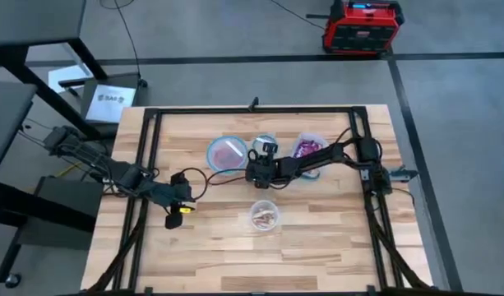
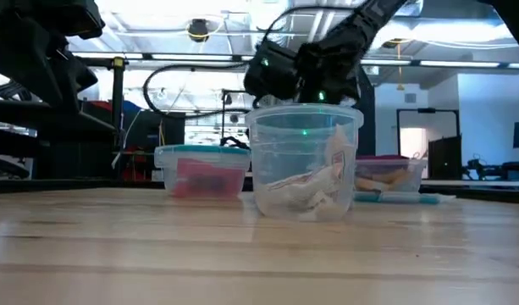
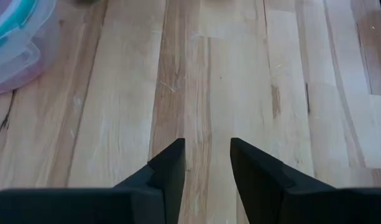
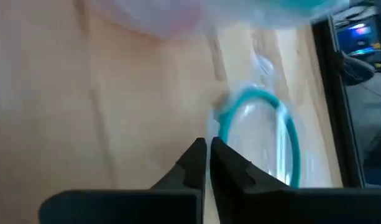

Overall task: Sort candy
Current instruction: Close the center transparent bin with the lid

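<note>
Sorting candy on a wooden table (image 1: 317, 247), you have the nearest tub (image 2: 303, 161) right before the low camera: a clear round one holding pale wrapped candy (image 2: 314, 182), which the overhead view shows as a small heap (image 1: 265, 215) at the table's middle front. Judge these sweets as light, crinkly and slippery in their wrappers; a pinch across the narrow middle of one stick or packet looks safest, since a grab at a twisted end may slide off.

The left gripper (image 3: 207, 163) waits over bare wood at the table's left, fingers apart and empty. The right gripper (image 4: 207, 155) hangs behind the front tub, fingers nearly together with nothing visible between them, beside a blue-rimmed tub (image 4: 265, 140).

Farther back stand a tub of red candy (image 1: 228, 152) and one of purple candy (image 1: 307, 148).

The overhead and low views both tell you the colours are separated. Only the low view shows how deep the pale pile sits. Each wrist view alone shows its own finger gap.
</note>
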`<state>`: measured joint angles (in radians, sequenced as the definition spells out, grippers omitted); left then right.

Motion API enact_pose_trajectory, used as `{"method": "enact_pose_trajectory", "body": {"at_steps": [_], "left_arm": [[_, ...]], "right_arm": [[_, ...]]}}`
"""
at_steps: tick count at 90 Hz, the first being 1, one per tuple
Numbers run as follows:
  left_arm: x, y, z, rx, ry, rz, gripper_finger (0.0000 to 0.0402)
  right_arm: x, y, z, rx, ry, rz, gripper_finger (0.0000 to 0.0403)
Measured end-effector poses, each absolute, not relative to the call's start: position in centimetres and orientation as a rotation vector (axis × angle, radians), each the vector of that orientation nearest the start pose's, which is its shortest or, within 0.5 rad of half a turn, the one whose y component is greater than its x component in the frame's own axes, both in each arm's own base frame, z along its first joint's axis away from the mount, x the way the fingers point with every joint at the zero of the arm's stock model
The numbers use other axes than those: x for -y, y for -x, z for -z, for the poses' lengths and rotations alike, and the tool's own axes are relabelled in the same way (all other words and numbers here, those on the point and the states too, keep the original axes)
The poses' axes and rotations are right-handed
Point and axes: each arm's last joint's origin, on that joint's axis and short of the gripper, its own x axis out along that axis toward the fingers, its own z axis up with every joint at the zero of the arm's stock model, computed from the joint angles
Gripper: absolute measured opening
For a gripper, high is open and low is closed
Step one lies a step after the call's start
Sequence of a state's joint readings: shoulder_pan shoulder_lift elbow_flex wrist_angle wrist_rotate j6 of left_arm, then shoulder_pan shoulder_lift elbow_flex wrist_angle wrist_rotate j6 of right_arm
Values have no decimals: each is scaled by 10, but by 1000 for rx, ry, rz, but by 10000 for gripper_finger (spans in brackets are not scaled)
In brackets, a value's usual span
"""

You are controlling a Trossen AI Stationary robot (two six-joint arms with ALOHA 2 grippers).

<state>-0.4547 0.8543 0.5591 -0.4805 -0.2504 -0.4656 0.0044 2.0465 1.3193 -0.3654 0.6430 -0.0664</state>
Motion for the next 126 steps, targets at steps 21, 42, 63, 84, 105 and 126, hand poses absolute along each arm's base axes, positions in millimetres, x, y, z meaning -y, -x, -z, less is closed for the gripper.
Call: {"method": "enact_pose_trajectory", "body": {"at_steps": [21,42,63,84,105,126], "left_arm": [[68,-155,-224,-717,191,31,113],[69,-159,-230,-652,199,38,113],[69,-168,-244,-450,174,-63,113],[70,-169,-247,-414,196,-55,113],[70,-169,-247,-417,216,-56,113],[71,-168,-246,-425,220,-51,113]], "right_arm": [[-16,-387,-249,-1005,247,492,0],[-48,-329,-341,-906,14,370,0],[-85,-298,-373,-782,-88,226,0],[-127,-297,-374,-714,-150,79,0],[-152,-308,-370,-684,-230,-112,0],[-146,-339,-334,-815,-228,-126,0]]}}
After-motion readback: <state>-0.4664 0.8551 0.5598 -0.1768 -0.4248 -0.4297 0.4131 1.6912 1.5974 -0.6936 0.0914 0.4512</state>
